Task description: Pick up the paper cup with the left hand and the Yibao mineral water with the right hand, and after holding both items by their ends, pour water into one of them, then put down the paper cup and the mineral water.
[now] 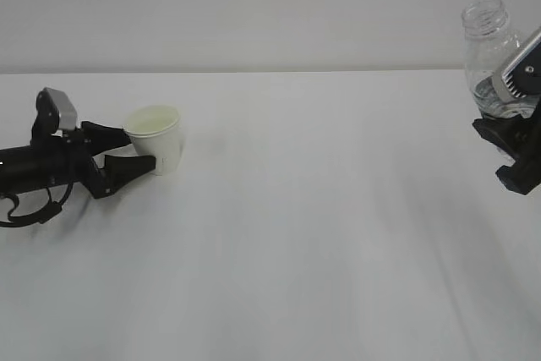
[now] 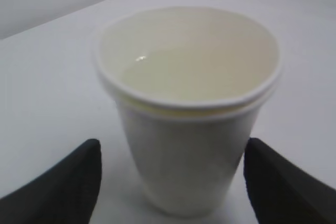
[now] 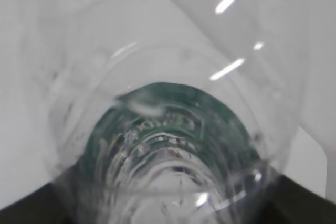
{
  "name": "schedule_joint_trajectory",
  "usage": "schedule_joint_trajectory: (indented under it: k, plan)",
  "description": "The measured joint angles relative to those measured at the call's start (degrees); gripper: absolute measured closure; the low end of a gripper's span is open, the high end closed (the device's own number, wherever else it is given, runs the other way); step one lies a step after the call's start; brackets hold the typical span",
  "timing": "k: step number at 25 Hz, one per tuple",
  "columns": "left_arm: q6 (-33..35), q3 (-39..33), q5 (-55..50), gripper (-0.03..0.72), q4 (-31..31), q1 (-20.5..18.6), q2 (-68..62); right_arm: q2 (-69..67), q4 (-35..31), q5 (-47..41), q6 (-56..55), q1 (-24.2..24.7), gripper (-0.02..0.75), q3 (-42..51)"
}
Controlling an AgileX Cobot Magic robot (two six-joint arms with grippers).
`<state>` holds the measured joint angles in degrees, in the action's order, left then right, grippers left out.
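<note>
The white paper cup (image 1: 158, 138) stands upright on the table at the left. In the left wrist view the cup (image 2: 186, 108) has a cream inside with a glinting liquid surface. My left gripper (image 1: 140, 146) is open. Its two black fingers (image 2: 65, 184) flank the cup's lower half with a gap on each side. My right gripper (image 1: 510, 117) is shut on the Yibao mineral water bottle (image 1: 489, 44) and holds it upright, uncapped, above the table at the far right. The clear bottle (image 3: 173, 114) with its green label fills the right wrist view.
The white table (image 1: 296, 234) runs to a pale wall behind. Nothing else stands on it in view. A wide stretch of bare table lies between the cup and the bottle.
</note>
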<state>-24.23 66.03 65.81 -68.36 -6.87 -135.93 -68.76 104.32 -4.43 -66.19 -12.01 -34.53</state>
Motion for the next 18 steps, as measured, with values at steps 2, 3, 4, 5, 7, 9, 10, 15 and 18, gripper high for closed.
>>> schedule_joint_trajectory:
  k: [2,3,4,5,7,9,10,15,18]
  plan:
    - [-0.4,0.0,0.0,0.085,-1.1,-1.4,0.2,0.0,0.0,0.0,0.0,0.0,0.282,0.0]
    - [-0.7,0.0,0.0,0.087,-1.5,-2.0,0.4,0.0,0.0,0.0,0.0,0.0,0.282,0.0]
    - [-0.8,0.0,0.0,0.090,-1.8,-2.6,0.7,0.0,0.0,0.0,0.0,0.0,0.282,0.0]
    - [-1.3,0.0,0.0,0.092,-2.0,-3.0,1.1,0.0,0.0,0.0,0.0,0.0,0.282,0.0]
    - [-2.0,0.0,0.0,0.094,-3.0,-3.5,1.6,0.0,0.0,0.0,0.0,0.0,0.282,0.0]
    - [-2.7,0.0,0.0,0.095,-4.4,-4.0,2.2,0.0,0.0,0.0,0.0,0.0,0.283,0.0]
    - [-3.1,0.0,0.0,0.095,-4.7,-4.2,2.5,0.0,0.0,0.0,0.0,0.0,0.282,0.0]
    - [-5.1,0.0,0.0,0.095,-7.7,-5.4,3.5,0.0,0.0,0.0,0.0,0.0,0.282,0.0]
    - [-6.1,0.0,0.0,0.095,-9.4,-6.3,4.0,0.0,0.0,0.0,0.0,0.0,0.282,0.0]
